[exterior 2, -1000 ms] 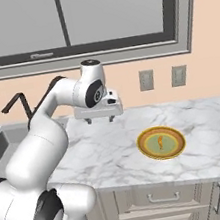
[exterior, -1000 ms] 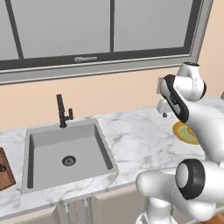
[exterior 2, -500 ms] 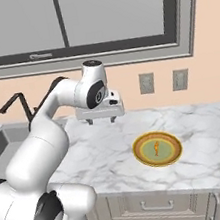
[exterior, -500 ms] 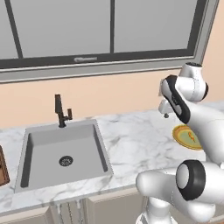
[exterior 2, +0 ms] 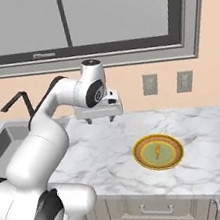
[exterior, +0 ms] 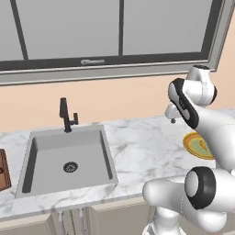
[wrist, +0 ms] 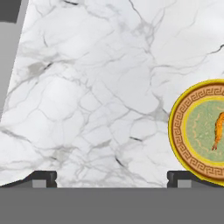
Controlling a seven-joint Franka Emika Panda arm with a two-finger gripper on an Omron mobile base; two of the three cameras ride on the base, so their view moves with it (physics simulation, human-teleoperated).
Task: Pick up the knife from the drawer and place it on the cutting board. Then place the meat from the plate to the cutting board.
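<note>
The plate (exterior 2: 158,152) is round with a gold rim and lies on the marble counter, holding the small orange meat (exterior 2: 158,149). In the hand view the plate (wrist: 177,131) sits at the right edge with the meat (wrist: 217,131) on it. My gripper (exterior 2: 100,119) hangs open and empty above the counter, to the left of the plate and behind it. Its fingertips (wrist: 41,178) stand wide apart over bare marble. The cutting board (exterior: 3,170) shows as a reddish-brown strip at the far left edge, left of the sink. The knife is out of view. A shut drawer (exterior 2: 149,209) front lies below the counter.
A grey sink (exterior: 69,158) with a dark faucet (exterior: 66,114) takes up the counter's left part. Two wall outlets (exterior 2: 150,85) sit behind the plate, under a wide window. My own arm covers part of the plate (exterior: 197,146) in the left base view.
The whole picture has slid slightly, so the base has moved a little relative to the counter. The arm keeps its pose and the gripper stays open.
</note>
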